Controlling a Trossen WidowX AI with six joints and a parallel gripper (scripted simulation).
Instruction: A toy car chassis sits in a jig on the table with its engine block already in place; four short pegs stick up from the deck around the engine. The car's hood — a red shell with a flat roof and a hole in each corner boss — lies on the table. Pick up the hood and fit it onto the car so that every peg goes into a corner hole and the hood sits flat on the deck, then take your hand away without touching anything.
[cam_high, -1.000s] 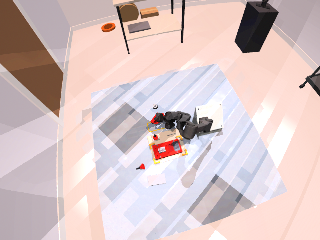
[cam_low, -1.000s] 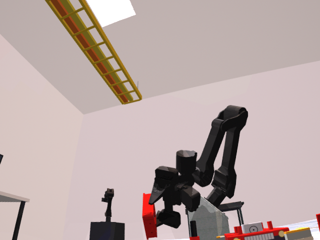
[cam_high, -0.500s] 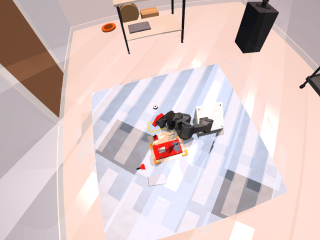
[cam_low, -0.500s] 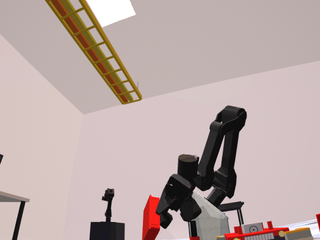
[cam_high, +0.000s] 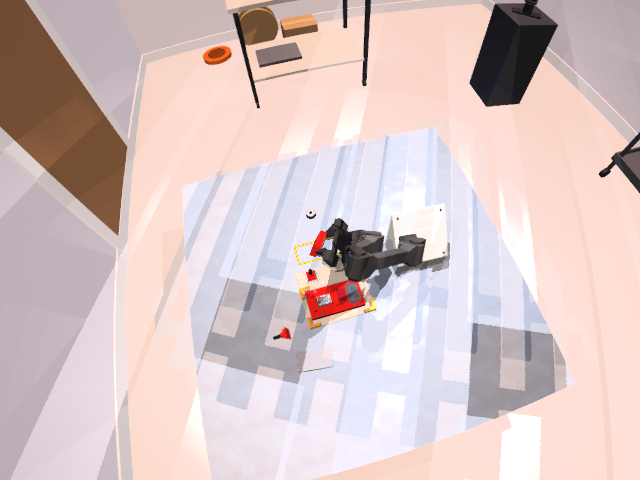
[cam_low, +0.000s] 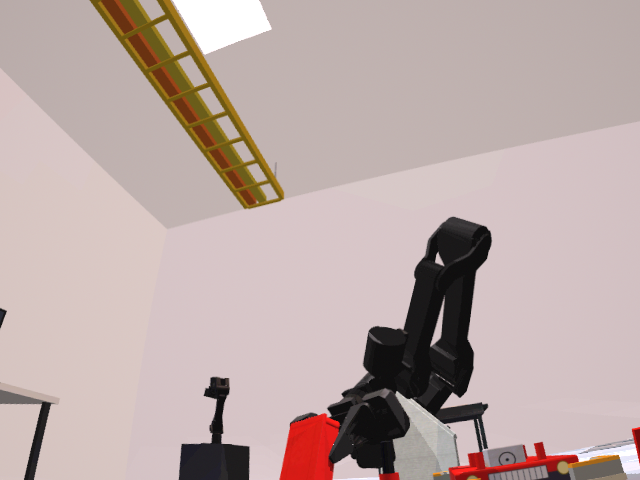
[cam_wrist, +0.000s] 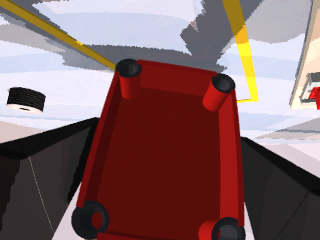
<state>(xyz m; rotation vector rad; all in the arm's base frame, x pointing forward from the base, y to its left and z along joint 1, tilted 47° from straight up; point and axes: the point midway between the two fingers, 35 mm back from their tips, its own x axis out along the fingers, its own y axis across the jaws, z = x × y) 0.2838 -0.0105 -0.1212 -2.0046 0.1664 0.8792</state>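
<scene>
The red hood (cam_high: 318, 243) (cam_low: 306, 450) (cam_wrist: 160, 165) is off the table, steeply tilted, its hollow underside facing the wrist camera. Four corner bosses with dark-rimmed ends show in the wrist view. My gripper (cam_high: 323, 242) (cam_low: 317, 439) (cam_wrist: 169, 135) is shut on the hood, one finger at each long side. The red chassis (cam_high: 337, 308) (cam_low: 560, 461) sits in the jig with orange-yellow corner brackets (cam_high: 314, 323). The grey engine block (cam_high: 324, 299) (cam_low: 504, 456) is on its deck. Red pegs (cam_low: 539, 450) stand beside the engine; not all can be made out. The hood is beside the jig, not above it.
A yellow outline (cam_high: 296, 254) (cam_wrist: 242, 37) is marked below the hood. A wheel (cam_high: 310, 213) (cam_wrist: 26, 99) lies nearby. A small red part with a black top (cam_high: 311, 275) is by the jig. Another red-and-black part (cam_high: 285, 333) and a pale plate (cam_high: 315, 360) lie beyond the jig.
</scene>
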